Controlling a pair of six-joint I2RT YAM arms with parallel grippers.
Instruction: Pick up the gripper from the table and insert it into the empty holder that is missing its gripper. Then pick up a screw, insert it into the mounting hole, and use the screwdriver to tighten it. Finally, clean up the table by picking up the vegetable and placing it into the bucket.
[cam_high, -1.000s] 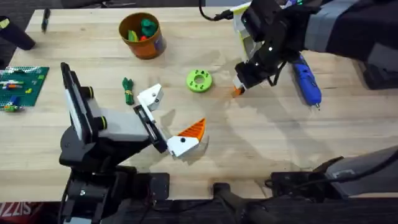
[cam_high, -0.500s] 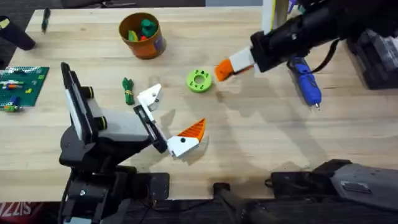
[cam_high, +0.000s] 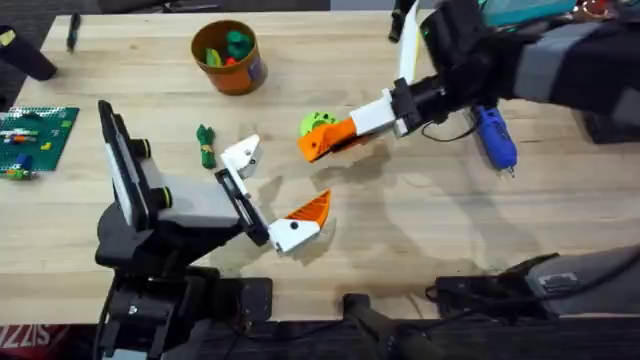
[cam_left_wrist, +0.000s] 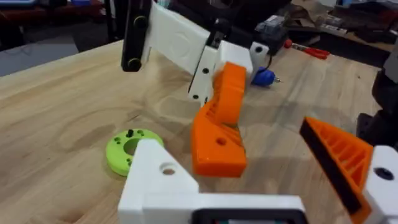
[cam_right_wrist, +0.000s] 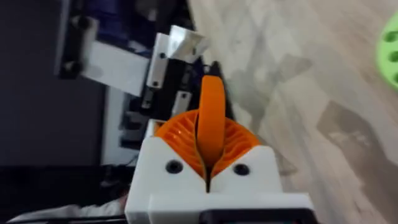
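Note:
My right gripper (cam_high: 338, 134) reaches in from the upper right, shut on the orange ribbed gripper (cam_high: 310, 148), which juts from between its orange pads (cam_right_wrist: 180, 134) as a thin wedge (cam_right_wrist: 211, 118). In the left wrist view this piece (cam_left_wrist: 219, 140) hangs just beyond the white holder (cam_left_wrist: 163, 180). My left gripper (cam_high: 275, 188) stands open: the bare holder (cam_high: 241, 156) on one side, an orange-tipped finger (cam_high: 308, 210) on the other. The green vegetable (cam_high: 205, 146) lies left of the holder. The blue screwdriver (cam_high: 494, 134) lies at the right. The bucket (cam_high: 240, 72) stands at the back.
A lime-green disc (cam_high: 318, 121) lies partly hidden behind the right gripper's fingers, also seen as the disc (cam_left_wrist: 127, 149). A green board with small bricks (cam_high: 32, 138) sits at the left edge. The bucket holds green and orange toys (cam_high: 228, 46).
The right arm rose from the table near the screwdriver with the orange gripper in it, then swung left and down over the green disc, towards the left arm's holder. The left arm stayed still.

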